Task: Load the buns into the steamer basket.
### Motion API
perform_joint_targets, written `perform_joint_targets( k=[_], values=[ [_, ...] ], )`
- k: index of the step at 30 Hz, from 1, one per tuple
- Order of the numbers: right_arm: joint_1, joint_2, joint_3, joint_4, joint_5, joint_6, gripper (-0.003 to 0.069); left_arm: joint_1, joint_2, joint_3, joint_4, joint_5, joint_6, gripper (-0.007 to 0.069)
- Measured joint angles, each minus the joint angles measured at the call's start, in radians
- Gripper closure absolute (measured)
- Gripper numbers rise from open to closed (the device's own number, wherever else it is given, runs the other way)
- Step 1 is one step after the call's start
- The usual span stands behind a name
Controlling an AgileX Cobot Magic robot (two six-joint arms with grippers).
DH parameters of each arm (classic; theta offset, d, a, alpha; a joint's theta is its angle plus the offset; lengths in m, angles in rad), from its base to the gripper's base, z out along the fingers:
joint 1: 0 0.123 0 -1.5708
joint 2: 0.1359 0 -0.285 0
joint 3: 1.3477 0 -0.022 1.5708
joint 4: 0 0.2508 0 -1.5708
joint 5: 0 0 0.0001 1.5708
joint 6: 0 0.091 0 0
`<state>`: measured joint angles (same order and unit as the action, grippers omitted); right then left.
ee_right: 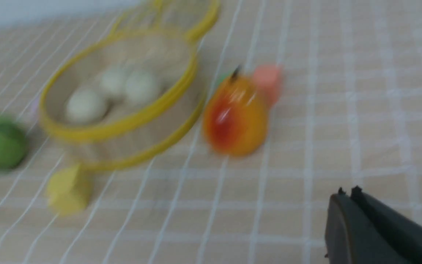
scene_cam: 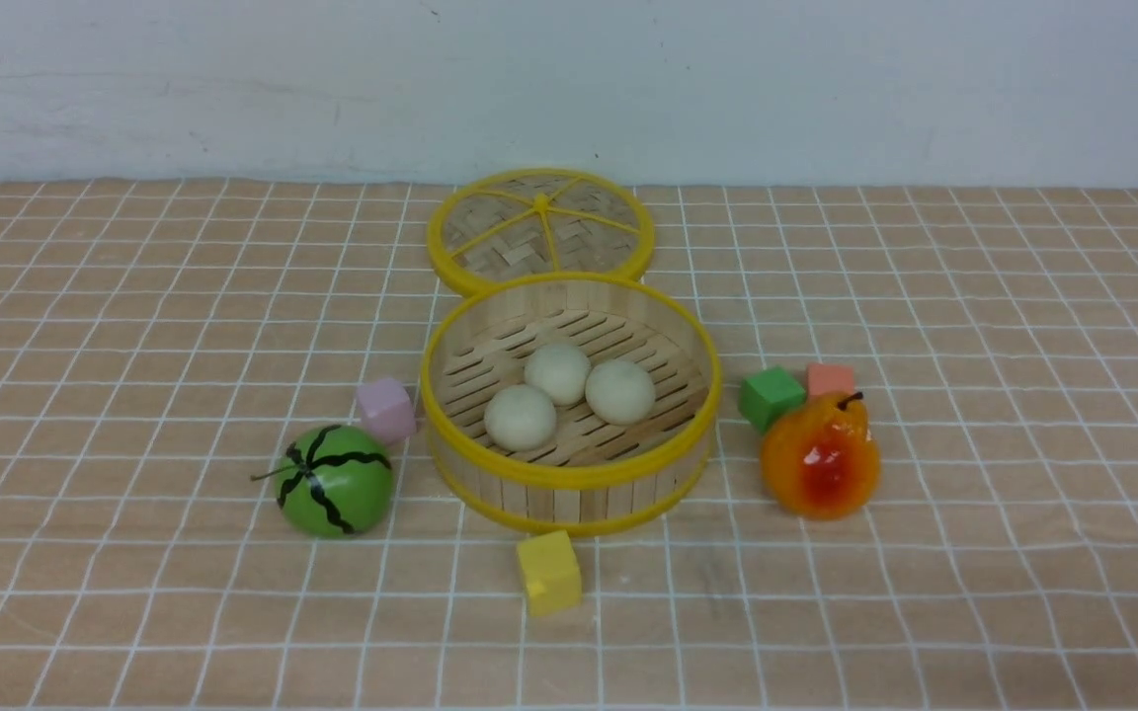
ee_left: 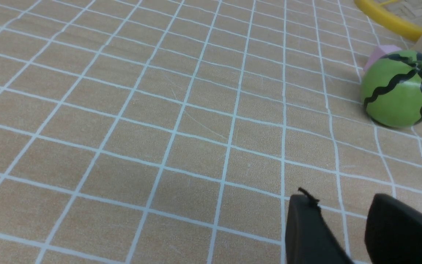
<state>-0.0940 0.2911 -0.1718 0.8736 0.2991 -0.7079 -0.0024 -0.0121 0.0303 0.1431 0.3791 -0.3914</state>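
Firstly, left fingers (ee_left: 343, 220): two dark, matte, flat-sided tips parted with a gap of bench showing between them, holding nothing; seen only in the left wrist view.
Right fingers (ee_right: 347, 194): two dark tips pressed together with no gap, nothing between them; seen only in the right wrist view, which is blurred.
Steamer basket (scene_cam: 569, 479): round and shallow, wall of upright pale bamboo slats, yellow rims at top and base, slatted floor; stands at the middle of the bench.
Contents of steamer basket: three buns, all resting on the slatted floor.
Buns (scene_cam: 558, 372): smooth, cream-white, round balls, grouped close together; the back one touches the right one (scene_cam: 619, 391), and the left one (scene_cam: 521, 417) lies nearest the front rim.
Lid (scene_cam: 539, 229): flat, round, woven bamboo with yellow rim and yellow spokes; lies behind the basket, its edge meeting the basket's back rim.
Toy watermelon (scene_cam: 335, 481): glossy green ball with wavy black stripes, left of the basket.
Pink cube (scene_cam: 387, 409): pastel, matte, between watermelon and basket wall.
Yellow cube (scene_cam: 549, 572): matte, just in front of the basket.
Pear (scene_cam: 820, 454): glossy orange with a red patch and a dark stem, right of the basket.
Green cube (scene_cam: 772, 397): behind the pear.
Salmon cube (scene_cam: 831, 379): behind the pear, beside the green one.
Bench (scene_cam: 134, 592): tan cloth with a white grid.
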Motion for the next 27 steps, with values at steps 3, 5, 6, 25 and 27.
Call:
perform_joint_targets(
  k=[3,5,6,25,27],
  values=[
    [-0.012,-0.136,0.089,-0.027,-0.053,-0.017,0.0671,0.000,0.000,0.000,0.000,0.000,0.000,0.0386],
    [-0.036,-0.222,0.150,-0.046,-0.059,-0.014,0.0669,0.000,0.000,0.000,0.000,0.000,0.000,0.0386],
    [-0.051,-0.261,0.175,-0.055,-0.060,-0.005,0.0669,0.000,0.000,0.000,0.000,0.000,0.000,0.0386],
    [0.016,-0.302,0.190,-0.934,0.093,0.884,0.0664,0.000,0.000,0.000,0.000,0.000,0.000,0.0386],
    [0.030,-0.302,0.190,-0.926,0.092,0.876,0.0662,0.000,0.000,0.000,0.000,0.000,0.000,0.0386]
  ],
)
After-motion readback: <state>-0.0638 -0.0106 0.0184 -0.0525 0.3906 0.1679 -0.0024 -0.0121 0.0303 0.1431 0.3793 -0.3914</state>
